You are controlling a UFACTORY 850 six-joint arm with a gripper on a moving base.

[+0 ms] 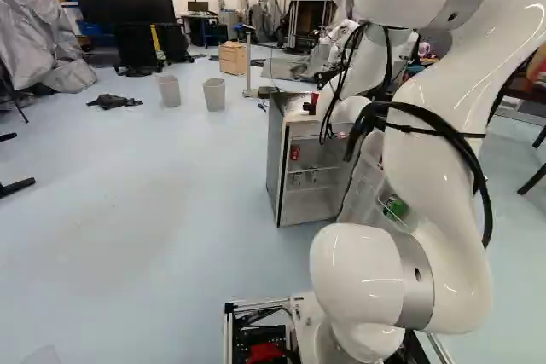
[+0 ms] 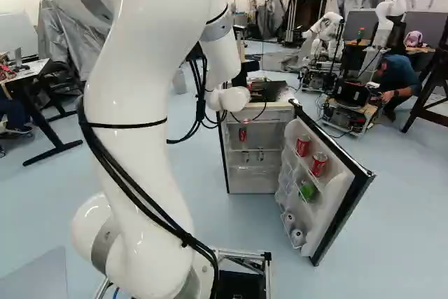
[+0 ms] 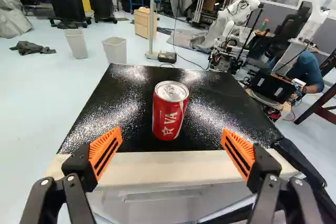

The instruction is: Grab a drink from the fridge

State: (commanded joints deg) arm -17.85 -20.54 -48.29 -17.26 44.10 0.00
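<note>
Looking along the gripper [image 3: 171, 131], you see its two fingers spread wide, the orange pads [image 3: 105, 150] well apart. Your red can [image 3: 170, 110] stands upright on the black top [image 3: 110, 111] of the fridge [image 2: 225, 159], ahead of the gap between them.

Watch the pale front edge [image 3: 173, 167] of that top: it runs across just this side of the can. The fridge door [image 2: 339, 194] hangs open, jutting out on the right, and its black upper rim [image 3: 302, 161] shows beside the right finger. Two red cans [image 2: 319, 164] and a green one [image 2: 308, 190] sit in the door's shelves, with another red can [image 2: 243, 134] inside the fridge.

Past the fridge, you have two pale bins [image 3: 114, 51], a crumpled dark cloth [image 3: 31, 48] on the floor, a wooden drawer unit [image 3: 145, 23], a slim stand [image 3: 151, 27] and another robot [image 2: 325, 36].
</note>
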